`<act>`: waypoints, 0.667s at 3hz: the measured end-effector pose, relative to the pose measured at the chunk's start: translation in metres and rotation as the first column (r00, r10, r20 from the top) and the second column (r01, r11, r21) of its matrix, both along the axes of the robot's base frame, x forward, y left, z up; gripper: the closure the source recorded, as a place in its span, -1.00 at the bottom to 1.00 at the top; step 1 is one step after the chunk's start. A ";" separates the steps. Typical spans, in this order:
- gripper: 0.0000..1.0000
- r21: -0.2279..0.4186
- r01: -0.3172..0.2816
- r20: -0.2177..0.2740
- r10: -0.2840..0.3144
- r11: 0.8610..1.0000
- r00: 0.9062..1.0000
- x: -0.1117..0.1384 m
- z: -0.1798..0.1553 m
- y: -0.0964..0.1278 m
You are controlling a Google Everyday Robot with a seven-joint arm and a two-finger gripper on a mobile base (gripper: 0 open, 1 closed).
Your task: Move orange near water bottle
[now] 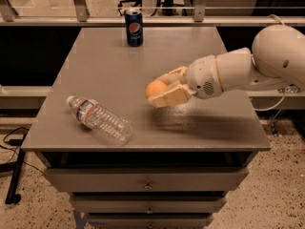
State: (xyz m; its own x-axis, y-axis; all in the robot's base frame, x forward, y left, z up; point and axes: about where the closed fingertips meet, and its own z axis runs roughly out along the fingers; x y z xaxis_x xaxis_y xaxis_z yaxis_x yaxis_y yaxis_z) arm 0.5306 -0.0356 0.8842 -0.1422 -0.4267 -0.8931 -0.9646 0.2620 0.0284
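Note:
The orange (155, 88) is held between the cream fingers of my gripper (159, 89), just above the middle of the grey table (109, 66). The gripper is shut on it and reaches in from the right on a white arm. The water bottle (99, 119) lies on its side near the table's front left, white cap pointing back left, red-and-blue label near the neck. The orange is a short way to the right of the bottle and apart from it.
A blue Pepsi can (134, 27) stands upright at the back of the table. Drawers (145, 185) sit under the tabletop. A black cable and stand foot (14, 175) are on the floor at the left. A rail runs behind the table.

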 end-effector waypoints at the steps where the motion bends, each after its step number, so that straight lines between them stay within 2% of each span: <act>1: 1.00 0.019 -0.038 -0.016 0.038 0.999 0.999 -0.016 -0.003 0.005; 2: 1.00 0.032 -0.066 -0.035 0.067 0.997 0.997 -0.028 -0.012 0.007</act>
